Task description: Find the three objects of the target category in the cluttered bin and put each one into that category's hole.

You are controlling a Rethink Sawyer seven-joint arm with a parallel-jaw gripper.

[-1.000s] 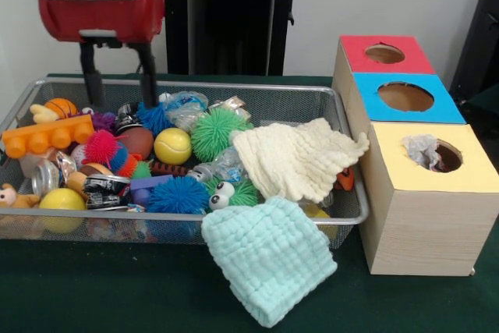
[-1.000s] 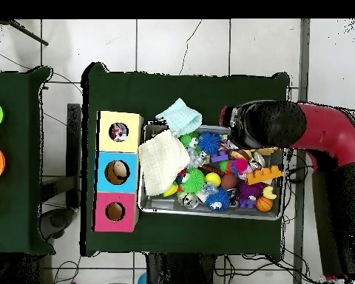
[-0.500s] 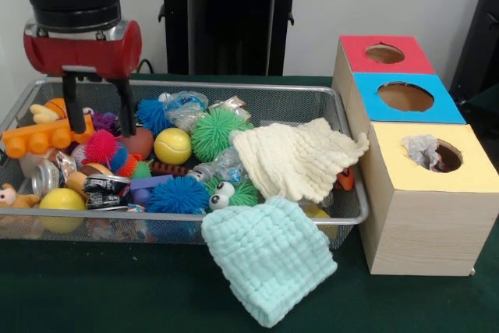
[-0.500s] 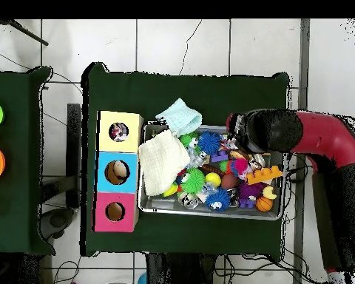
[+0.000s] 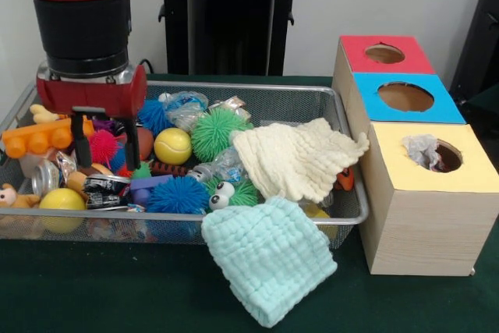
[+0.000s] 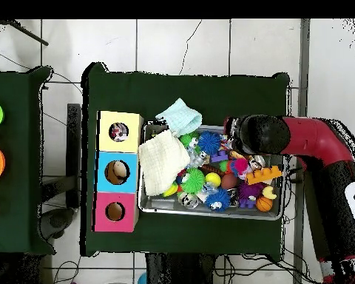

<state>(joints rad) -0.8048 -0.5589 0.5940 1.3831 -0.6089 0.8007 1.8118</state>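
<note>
The bin (image 5: 257,93) sits on the green table (image 5: 93,286), left of three boxes, and is heaped with toys: spiky balls, a yellow ball (image 5: 172,146), an orange brick (image 5: 43,135), a crushed can. A cream cloth (image 5: 296,157) lies over its right end and a pale blue cloth (image 5: 269,259) hangs over its near rim onto the table. To the right stand the red box (image 5: 386,54), far, the blue box (image 5: 405,97), and the yellow box (image 5: 433,161), nearest, whose hole already shows something crumpled and pale. Over the past second the gripper (image 5: 103,144) has come almost straight down towards the pile, its fingers (image 5: 80,139) now spread apart above the crushed can, holding nothing yet. That looks like the approach to a first pick, though whether the fingers are aimed at the can is hard to tell, and the overhead view hides them under the arm (image 6: 313,140)
</note>
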